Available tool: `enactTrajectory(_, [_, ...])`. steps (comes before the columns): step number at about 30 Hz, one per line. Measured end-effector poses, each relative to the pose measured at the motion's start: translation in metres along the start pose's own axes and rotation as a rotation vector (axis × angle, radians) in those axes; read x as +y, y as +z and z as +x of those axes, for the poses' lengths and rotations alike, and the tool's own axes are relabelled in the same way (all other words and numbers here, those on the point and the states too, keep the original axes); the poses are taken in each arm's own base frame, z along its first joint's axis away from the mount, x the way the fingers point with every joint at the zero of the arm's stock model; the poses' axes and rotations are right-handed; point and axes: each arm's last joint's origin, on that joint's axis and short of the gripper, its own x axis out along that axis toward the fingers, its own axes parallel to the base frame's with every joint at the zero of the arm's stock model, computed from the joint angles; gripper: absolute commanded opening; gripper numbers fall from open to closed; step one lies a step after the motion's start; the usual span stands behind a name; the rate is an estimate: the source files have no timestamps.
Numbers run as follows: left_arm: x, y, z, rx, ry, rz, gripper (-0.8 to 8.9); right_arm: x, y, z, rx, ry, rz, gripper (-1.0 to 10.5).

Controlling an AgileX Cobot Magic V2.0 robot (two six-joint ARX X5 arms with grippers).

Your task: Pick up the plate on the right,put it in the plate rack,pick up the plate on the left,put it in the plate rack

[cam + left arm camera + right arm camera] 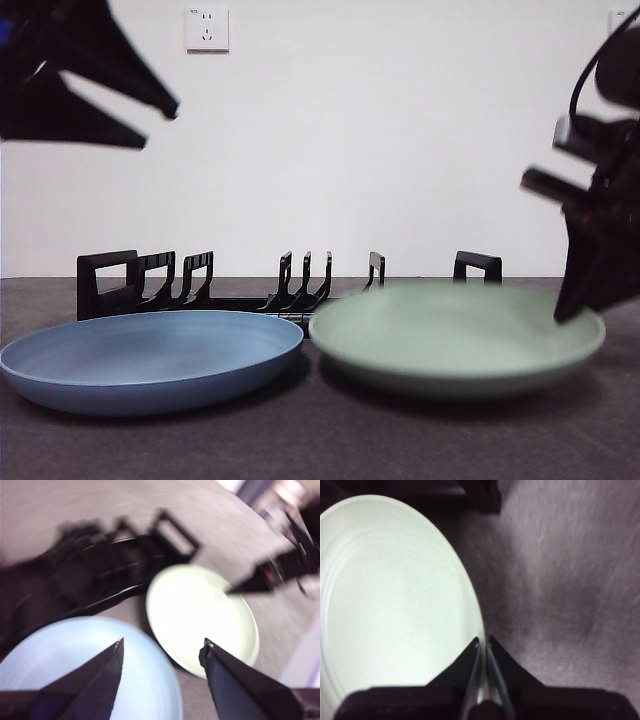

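A pale green plate [455, 335] is held tilted at lower right, a blue plate [150, 358] lies at lower left, and the low black plate rack [280, 285] stands behind both, mid-frame.

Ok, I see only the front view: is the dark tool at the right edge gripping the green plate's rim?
Observer: Yes. The right wrist view shows the right tool shut on the green plate, with the rim between its jaws.
Operator: Do the two plates touch?
Observer: No. The left wrist view shows a dark gap between the blue plate and the green one.
Operator: And the other tool?
Observer: The left tool hangs open above the blue plate's edge and holds nothing.
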Motion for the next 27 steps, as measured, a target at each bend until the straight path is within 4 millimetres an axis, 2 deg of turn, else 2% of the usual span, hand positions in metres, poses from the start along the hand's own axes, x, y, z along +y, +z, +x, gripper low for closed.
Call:
enactTrajectory(7, [-0.048, 0.026, 0.003, 0.011, -0.006, 0.401, 2.65, 0.015, 0.017, -0.037, -0.094, 0.018, -0.022, -0.1])
enactTrajectory(12, [-0.087, 0.028, 0.007, 0.030, 0.038, 0.742, 2.66, 0.028, 0.037, -0.060, -0.073, 0.021, -0.026, -0.1])
enactTrajectory(16, [-0.114, 0.018, 0.021, 0.081, 0.051, 0.960, 2.66, 0.039, 0.050, -0.077, -0.073, 0.030, -0.047, -0.1])
enactTrajectory(20, [-0.131, -0.001, 0.044, 0.178, 0.045, 1.083, 2.66, 0.047, 0.053, -0.086, -0.044, 0.035, -0.068, -0.1])
enactTrajectory(27, [-0.139, -0.017, 0.077, 0.218, 0.074, 1.156, 2.65, 0.049, 0.049, -0.085, 0.006, 0.034, -0.073, -0.1])
